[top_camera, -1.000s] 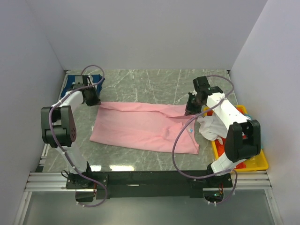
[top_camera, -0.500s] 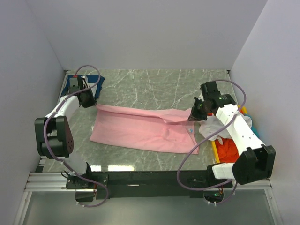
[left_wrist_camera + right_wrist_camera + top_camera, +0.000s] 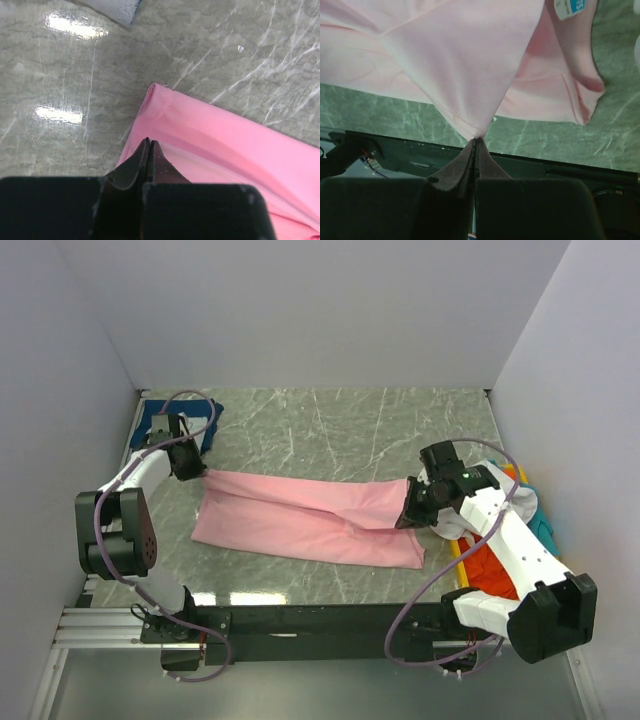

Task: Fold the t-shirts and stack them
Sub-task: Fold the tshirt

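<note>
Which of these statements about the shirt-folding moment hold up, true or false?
1. The right gripper has its jaws shut on a corner of the pink t-shirt. True.
2. The pink t-shirt lies inside the yellow tray. False: it is spread on the marble table; the tray sits at the table's right edge.
3. A navy t-shirt lies at the table's far left corner. True.
4. The left gripper has its jaws wide open. False: the left wrist view shows them closed together, over the pink cloth.
</note>
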Controlling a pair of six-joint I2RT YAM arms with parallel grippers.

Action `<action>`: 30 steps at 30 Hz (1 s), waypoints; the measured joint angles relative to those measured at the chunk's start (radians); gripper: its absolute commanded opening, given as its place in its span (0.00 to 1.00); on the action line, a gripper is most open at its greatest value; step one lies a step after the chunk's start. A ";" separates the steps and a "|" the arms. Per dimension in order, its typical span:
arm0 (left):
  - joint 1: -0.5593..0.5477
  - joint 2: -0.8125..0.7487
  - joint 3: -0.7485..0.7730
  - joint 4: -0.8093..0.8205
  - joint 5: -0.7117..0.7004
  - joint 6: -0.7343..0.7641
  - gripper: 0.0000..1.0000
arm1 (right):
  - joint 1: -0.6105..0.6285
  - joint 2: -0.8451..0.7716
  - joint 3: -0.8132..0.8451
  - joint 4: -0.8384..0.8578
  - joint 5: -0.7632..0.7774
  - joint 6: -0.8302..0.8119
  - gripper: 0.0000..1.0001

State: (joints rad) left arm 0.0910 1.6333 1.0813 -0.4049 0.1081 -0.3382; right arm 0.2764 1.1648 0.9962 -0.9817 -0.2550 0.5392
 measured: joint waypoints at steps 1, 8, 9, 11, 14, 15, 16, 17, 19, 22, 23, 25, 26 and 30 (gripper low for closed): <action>0.000 0.000 0.000 0.000 -0.001 0.000 0.00 | 0.006 0.000 -0.014 -0.001 -0.001 0.006 0.00; 0.002 0.000 0.000 -0.004 -0.018 -0.015 0.00 | 0.016 -0.011 -0.065 0.001 0.000 0.029 0.00; 0.002 0.000 -0.001 -0.005 -0.024 -0.019 0.02 | 0.016 -0.012 -0.072 0.002 0.002 0.031 0.00; 0.003 0.000 -0.006 -0.005 -0.037 -0.025 0.31 | 0.019 -0.013 -0.089 0.006 0.008 0.034 0.07; 0.005 -0.002 -0.020 -0.011 -0.054 -0.041 0.54 | 0.021 -0.010 -0.108 0.006 0.032 0.038 0.27; 0.005 -0.006 -0.024 -0.014 -0.056 -0.045 0.56 | 0.024 -0.005 -0.107 0.005 0.047 0.037 0.28; 0.005 -0.014 -0.030 -0.017 -0.058 -0.052 0.57 | 0.035 0.003 -0.100 0.000 0.067 0.034 0.29; 0.006 -0.028 -0.036 -0.024 -0.058 -0.057 0.58 | 0.054 0.015 -0.089 -0.007 0.090 0.032 0.29; 0.002 -0.061 -0.040 -0.032 -0.059 -0.068 0.61 | 0.113 0.045 -0.043 -0.027 0.142 0.020 0.29; -0.027 -0.117 -0.040 -0.029 -0.065 -0.079 0.62 | 0.209 0.105 0.054 -0.024 0.184 0.002 0.26; -0.043 -0.134 -0.040 -0.028 -0.065 -0.087 0.62 | 0.230 0.118 0.076 -0.015 0.187 -0.003 0.24; -0.079 -0.157 -0.040 -0.018 -0.061 -0.103 0.63 | 0.283 0.150 0.117 0.014 0.183 -0.014 0.23; -0.097 -0.164 -0.040 -0.011 -0.053 -0.113 0.63 | 0.305 0.168 0.132 0.026 0.180 -0.020 0.22; -0.141 -0.149 -0.040 0.020 0.002 -0.161 0.63 | 0.393 0.270 0.166 0.098 0.145 -0.058 0.21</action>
State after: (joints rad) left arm -0.0502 1.4845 1.0409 -0.3847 0.1101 -0.4992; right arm 0.6697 1.4345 1.1622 -0.8841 -0.1101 0.4812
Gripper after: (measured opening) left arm 0.626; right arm 0.215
